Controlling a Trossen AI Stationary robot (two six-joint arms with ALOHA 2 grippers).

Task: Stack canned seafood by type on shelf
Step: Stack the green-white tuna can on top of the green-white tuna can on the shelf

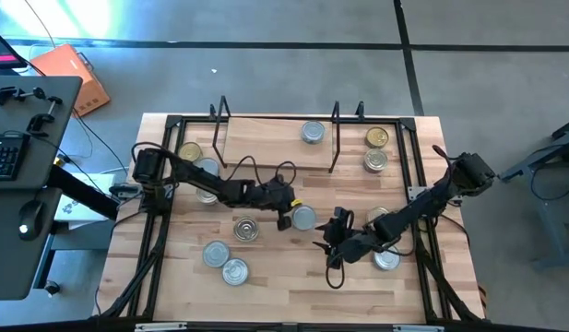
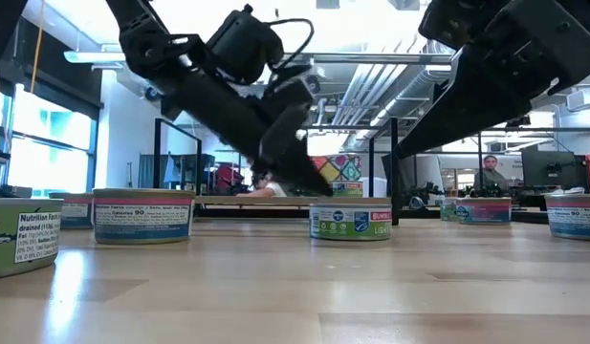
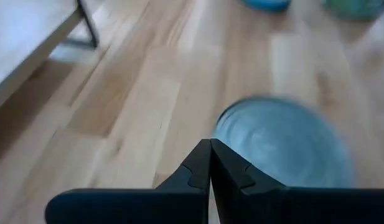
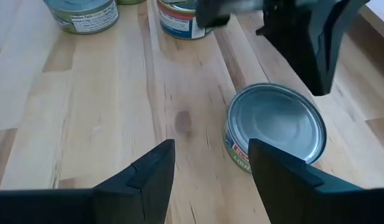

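Right claw point(image 4: 210, 165) half spread, empty, low over counter point(image 1: 275, 277). Just ahead, silver-topped tin point(image 4: 276, 127): rigid, dense, slick-walled; best pinched across side wall. Left claw point(image 3: 210, 163) shut, empty, beside it. Shelf point(image 1: 266, 140) farthest.

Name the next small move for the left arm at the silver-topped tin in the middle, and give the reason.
Probably open the fingers first. The left gripper is shut and empty beside the silver-topped tin, so it cannot take it yet. The right gripper hangs open nearby, the other side of that tin.
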